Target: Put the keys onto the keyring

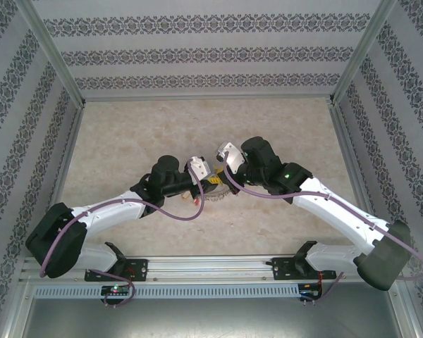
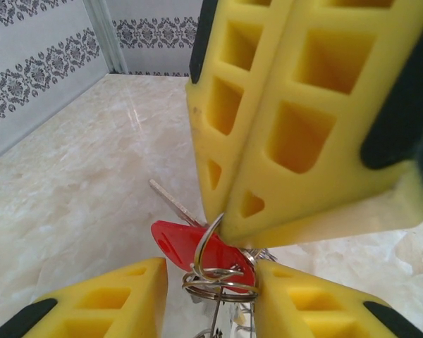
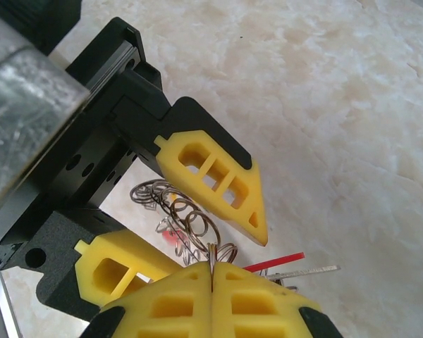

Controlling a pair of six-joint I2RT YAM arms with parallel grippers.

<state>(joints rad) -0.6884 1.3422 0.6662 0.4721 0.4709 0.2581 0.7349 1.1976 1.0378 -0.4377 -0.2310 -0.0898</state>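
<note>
Where the fingers of the right gripper (image 3: 211,266) are pressed together, a loop of the keyring (image 2: 215,287) is pinched; just beyond, its coils and a red-tagged key (image 2: 178,243) are flanked by the parted fingers of the left gripper (image 2: 211,267), with the marble table (image 2: 84,176) behind.

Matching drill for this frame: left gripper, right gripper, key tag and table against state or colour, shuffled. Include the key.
1 left gripper
2 right gripper
3 key tag
4 table

A red
B shut on a loop of the keyring
C pale marble pattern
D open, keyring between its fingers

Pairs: 1-D, 2-B, 3-A, 4-C
</note>
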